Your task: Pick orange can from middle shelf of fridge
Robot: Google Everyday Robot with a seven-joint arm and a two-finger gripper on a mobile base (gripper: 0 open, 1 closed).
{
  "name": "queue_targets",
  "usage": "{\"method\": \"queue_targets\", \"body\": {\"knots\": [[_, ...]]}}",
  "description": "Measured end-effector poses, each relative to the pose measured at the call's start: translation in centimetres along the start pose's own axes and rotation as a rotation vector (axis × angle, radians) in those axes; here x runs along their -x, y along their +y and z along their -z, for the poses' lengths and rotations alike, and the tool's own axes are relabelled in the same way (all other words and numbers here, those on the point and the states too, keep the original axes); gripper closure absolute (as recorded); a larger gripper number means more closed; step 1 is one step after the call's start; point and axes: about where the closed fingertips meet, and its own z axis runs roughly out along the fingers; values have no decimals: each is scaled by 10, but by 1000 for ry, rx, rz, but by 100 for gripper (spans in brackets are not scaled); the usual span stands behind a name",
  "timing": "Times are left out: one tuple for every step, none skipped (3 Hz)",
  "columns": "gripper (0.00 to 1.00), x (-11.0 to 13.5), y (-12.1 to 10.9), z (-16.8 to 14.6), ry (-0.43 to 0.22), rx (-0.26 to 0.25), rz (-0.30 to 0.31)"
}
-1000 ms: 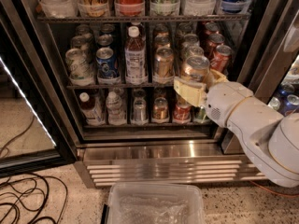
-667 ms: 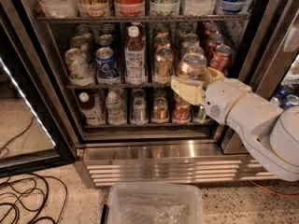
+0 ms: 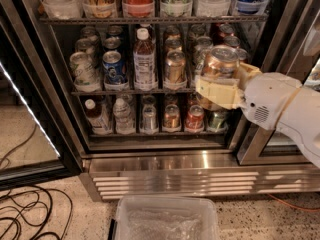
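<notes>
Black cables (image 3: 25,219) lie coiled on the speckled floor at far left, beside the swung-open glass door with its lit edge strip (image 3: 30,114). The fridge (image 3: 200,179) stands open before me, its ribbed steel base above a clear plastic bin (image 3: 165,219) on the floor. On the middle shelf (image 3: 130,91), from the left, stand a silver-green can (image 3: 82,66), a blue can (image 3: 114,66), a white-capped brown bottle (image 3: 144,59) and a copper-coloured can (image 3: 175,66), with more cans ranked behind them. At the shelf's right end my gripper (image 3: 220,81) has the orange can (image 3: 220,61) clamped upright between its cream fingers (image 3: 217,93), closed only as far as the can's width. One pad lies across the lower front of the can and the other grips from the right. The can's silver lid and shiny upper half show above the pad; its base is hidden, so I cannot tell whether it touches the shelf. My white arm (image 3: 280,104) runs off to the lower right.
</notes>
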Motion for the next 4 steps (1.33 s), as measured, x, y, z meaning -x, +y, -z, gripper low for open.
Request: {"method": "queue_targets", "body": {"knots": [[100,6,20,24,-37,128,-1],[100,9,57,37,-64,303,20],[100,21,104,49,-82,495,76],[100,34,149,67,-94,688,131]]}}
